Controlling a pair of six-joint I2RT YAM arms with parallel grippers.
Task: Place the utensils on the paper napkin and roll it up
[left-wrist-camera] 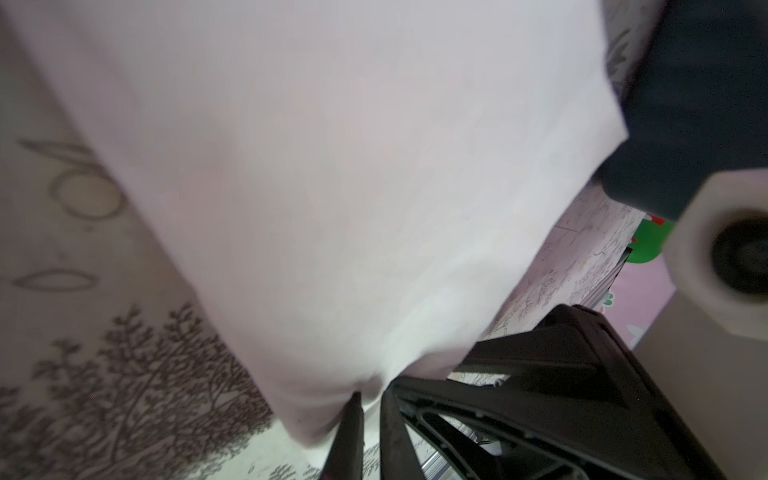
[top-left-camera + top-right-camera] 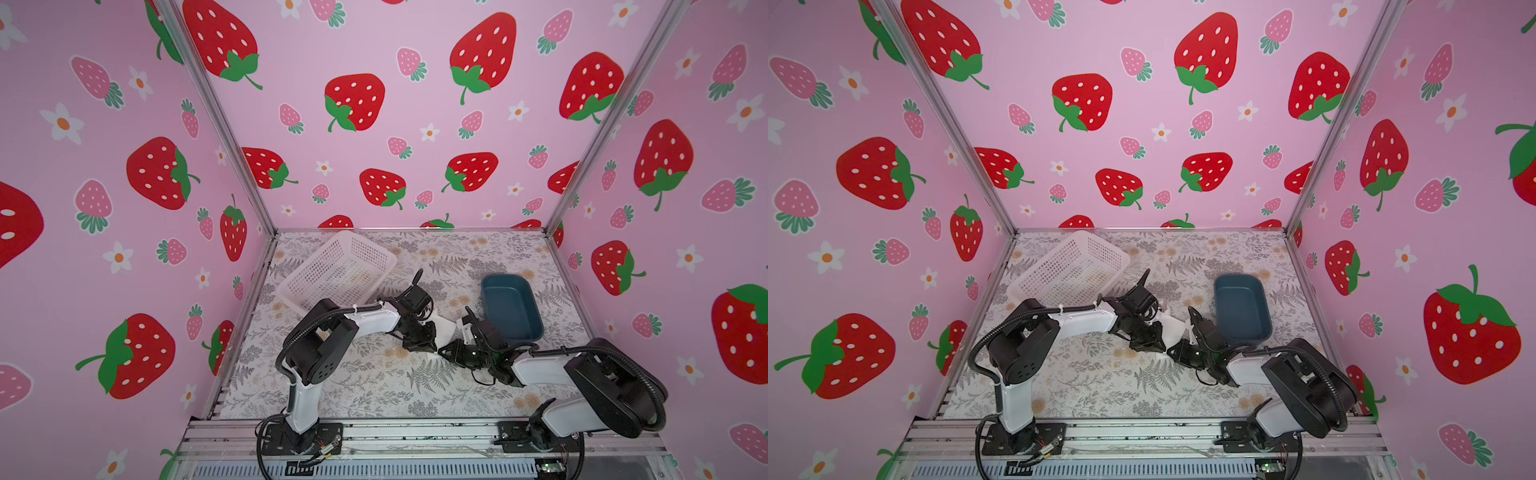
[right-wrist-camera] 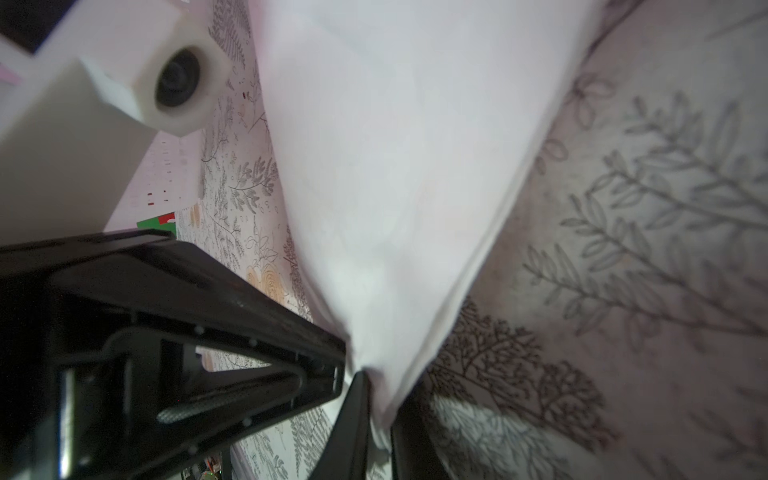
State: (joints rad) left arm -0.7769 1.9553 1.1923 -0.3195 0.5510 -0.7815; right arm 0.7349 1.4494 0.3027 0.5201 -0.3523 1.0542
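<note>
The paper napkin (image 2: 446, 328) (image 2: 1177, 326) is a white sheet held up off the flowered table between my two grippers, near the table's middle. It fills most of the left wrist view (image 1: 353, 187) and the right wrist view (image 3: 415, 166). My left gripper (image 2: 428, 347) (image 2: 1158, 345) (image 1: 372, 415) pinches one corner of the napkin, jaws almost together. My right gripper (image 2: 444, 351) (image 2: 1173, 351) (image 3: 380, 415) is shut on a neighbouring corner, which runs down between its fingers. The two grippers nearly touch each other. The utensils are out of view.
A white perforated basket (image 2: 336, 270) (image 2: 1071, 270) sits tilted at the back left, behind the left arm. A dark blue tub (image 2: 511, 307) (image 2: 1241, 307) stands at the right, just behind the right wrist. Pink walls close three sides; a metal rail (image 2: 415, 432) runs along the front.
</note>
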